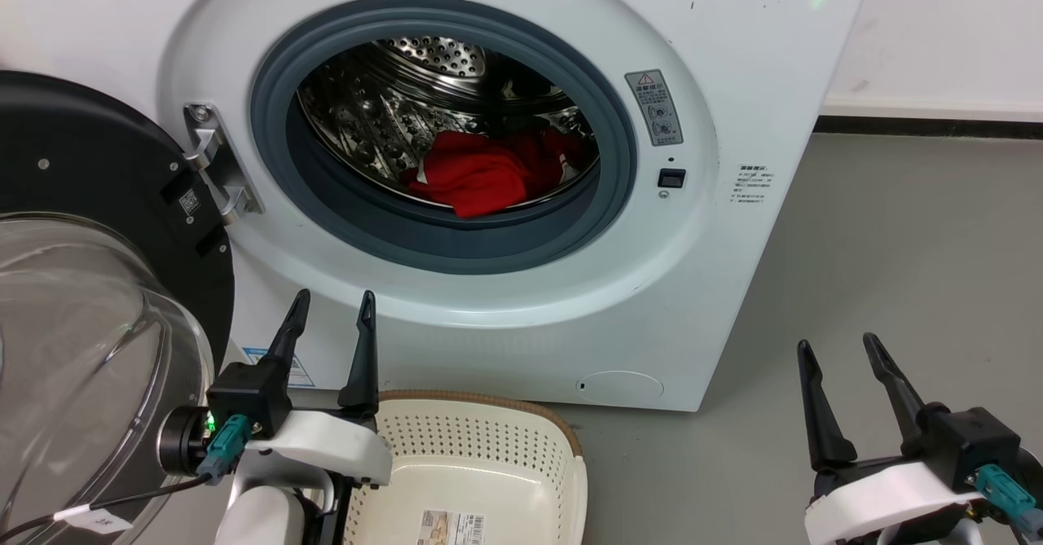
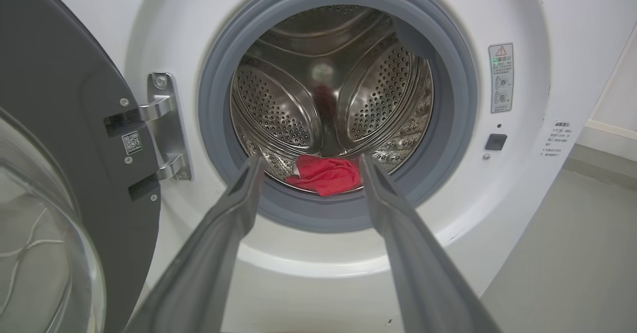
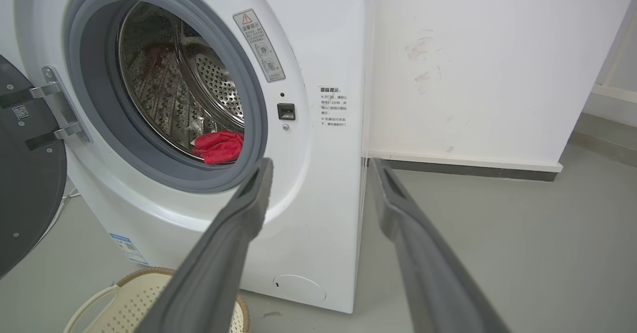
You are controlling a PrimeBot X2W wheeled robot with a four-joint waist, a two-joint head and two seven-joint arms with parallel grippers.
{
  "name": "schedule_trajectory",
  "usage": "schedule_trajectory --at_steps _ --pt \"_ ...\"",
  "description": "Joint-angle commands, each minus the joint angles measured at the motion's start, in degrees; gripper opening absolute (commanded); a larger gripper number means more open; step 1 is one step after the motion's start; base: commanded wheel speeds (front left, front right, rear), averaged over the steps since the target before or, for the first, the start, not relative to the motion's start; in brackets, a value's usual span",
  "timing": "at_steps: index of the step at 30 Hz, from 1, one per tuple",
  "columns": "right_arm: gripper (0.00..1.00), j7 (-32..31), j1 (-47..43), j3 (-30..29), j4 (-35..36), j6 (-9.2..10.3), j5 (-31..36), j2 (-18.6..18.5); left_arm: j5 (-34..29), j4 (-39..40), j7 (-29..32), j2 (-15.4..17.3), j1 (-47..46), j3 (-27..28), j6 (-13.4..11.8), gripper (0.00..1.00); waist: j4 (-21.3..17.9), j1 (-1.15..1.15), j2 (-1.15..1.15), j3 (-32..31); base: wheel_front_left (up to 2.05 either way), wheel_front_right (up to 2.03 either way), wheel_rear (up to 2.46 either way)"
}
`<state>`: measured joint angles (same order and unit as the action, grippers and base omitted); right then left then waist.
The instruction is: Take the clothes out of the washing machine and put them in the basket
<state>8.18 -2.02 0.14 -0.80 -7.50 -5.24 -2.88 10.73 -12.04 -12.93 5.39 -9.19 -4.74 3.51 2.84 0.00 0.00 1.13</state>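
The white washing machine (image 1: 717, 227) stands with its door swung open to the left. Red clothes (image 1: 481, 174) lie at the bottom front of its steel drum, also seen as clothes (image 2: 326, 174) and clothes (image 3: 219, 146). On the floor below the porthole sits the cream basket (image 1: 489, 447) with a brown rim, its label showing on the bare bottom. My left gripper (image 1: 334, 305) hangs open over the basket's left edge, pointing at the machine. Over the grey floor to the right, my right gripper (image 1: 839, 345) is open with nothing in it.
The open black-framed glass door (image 1: 98, 284) bulges out at the left, close beside my left arm. Grey floor (image 1: 896, 284) stretches to the right of the machine. A white wall with a dark skirting (image 3: 473, 168) runs behind.
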Motion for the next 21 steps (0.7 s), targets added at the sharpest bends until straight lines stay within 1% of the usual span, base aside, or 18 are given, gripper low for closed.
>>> schedule_trajectory --at_steps 1,18,21 --pt "1.00 0.58 -0.42 0.20 0.58 0.02 0.79 0.00 -1.30 0.46 -0.61 0.09 -0.93 0.16 0.36 1.00 0.04 0.00 0.00 0.14 0.00 0.00 0.00" --pt "1.00 1.93 -0.98 0.01 0.80 0.02 4.07 0.01 -7.18 -0.96 -2.38 -1.02 -1.24 1.30 1.43 1.00 0.42 0.00 0.00 0.90 0.00 0.00 0.00" --pt "1.00 1.87 -0.96 -0.12 0.60 0.02 3.71 0.01 -6.92 -1.19 -2.30 -1.14 -1.22 1.53 1.45 1.00 0.43 0.00 0.00 0.94 0.00 0.00 0.00"
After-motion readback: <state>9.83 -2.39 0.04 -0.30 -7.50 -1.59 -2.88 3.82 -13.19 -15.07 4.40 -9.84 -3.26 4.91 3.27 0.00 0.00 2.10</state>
